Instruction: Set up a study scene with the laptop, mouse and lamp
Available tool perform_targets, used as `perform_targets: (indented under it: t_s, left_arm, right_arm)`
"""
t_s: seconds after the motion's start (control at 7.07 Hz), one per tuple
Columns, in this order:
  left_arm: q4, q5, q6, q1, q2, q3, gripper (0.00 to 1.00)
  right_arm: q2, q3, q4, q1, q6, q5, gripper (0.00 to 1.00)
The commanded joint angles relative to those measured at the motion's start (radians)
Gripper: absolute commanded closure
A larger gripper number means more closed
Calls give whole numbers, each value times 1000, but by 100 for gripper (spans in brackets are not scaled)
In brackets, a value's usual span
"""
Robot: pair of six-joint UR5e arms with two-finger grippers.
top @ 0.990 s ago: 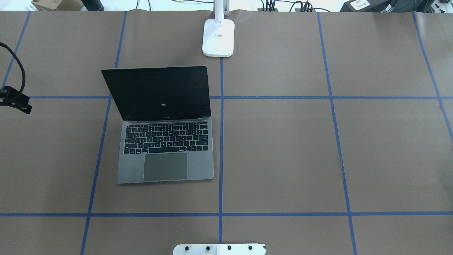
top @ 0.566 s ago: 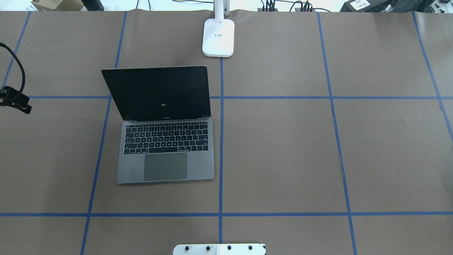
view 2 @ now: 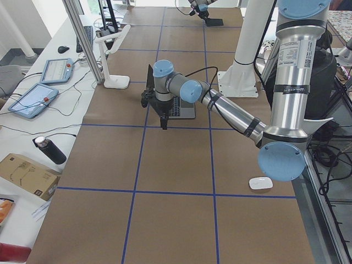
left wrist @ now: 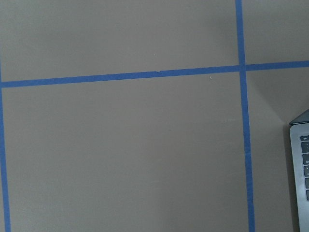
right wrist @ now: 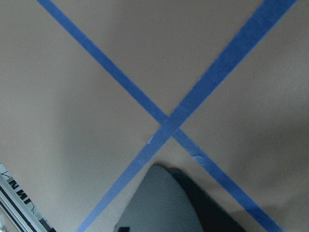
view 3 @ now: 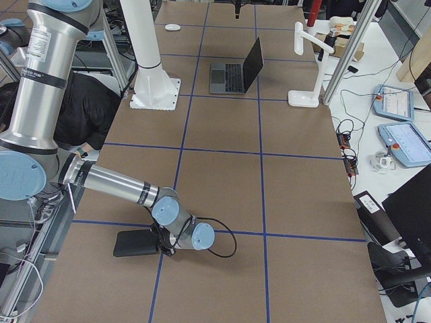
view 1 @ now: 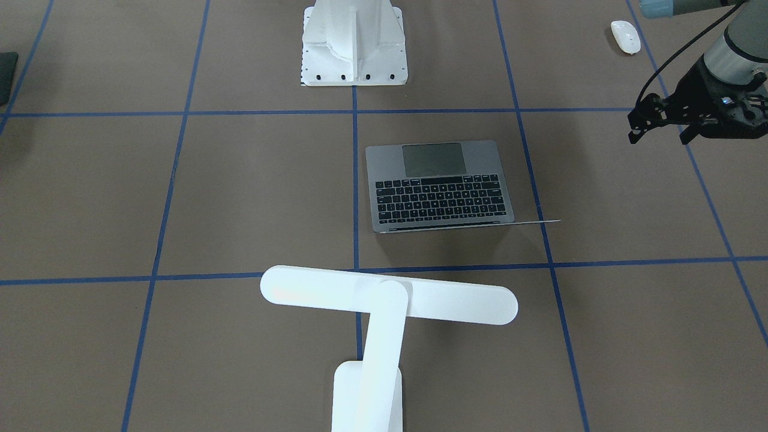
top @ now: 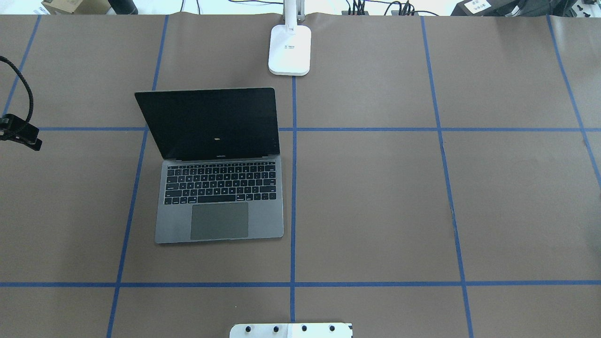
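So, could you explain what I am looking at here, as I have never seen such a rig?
Two robot arms share a white pedestal at a taped table. The pictures come from overhead, from across the table, from both ends, and from a camera on each wrist. On the table are an open laptop, a white lamp, a mouse and a black mat. The left gripper hovers off the laptop's side, fingers apart, holding nothing. The right gripper is by the mat; its fingers cannot be judged.
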Motion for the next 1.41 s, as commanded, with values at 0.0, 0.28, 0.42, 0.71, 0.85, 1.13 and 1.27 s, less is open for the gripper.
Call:
perform_targets:
  t_s: [0.0,0.28,0.42,0.71,0.85,1.13,1.27]
  left_arm:
    - [0,0,0,-1,-1,-1,0]
    - [0,0,0,1,-1,-1,0]
    - [0,1,0,-1,0,0,0]
    - [0,1,0,1,-1,0,0]
    - [1,4,-2,1,-1,2,0]
    - [0,8,0,1,-1,3,0]
    - [0,6,0,1,0,2,0]
  right_arm:
    - [-11,-1,1,-1,-19,-2,94]
    - [-22,2,8,1,-96,-11,100]
    - [-28,54,-5,4,-104,0,100]
    - [-57,147,-70,16,-90,35,100]
    - [-60,252,-226,23,-84,105,100]
    - [-45,458,-486,22,87,130,100]
    - [-41,497,-483,22,203,153,100]
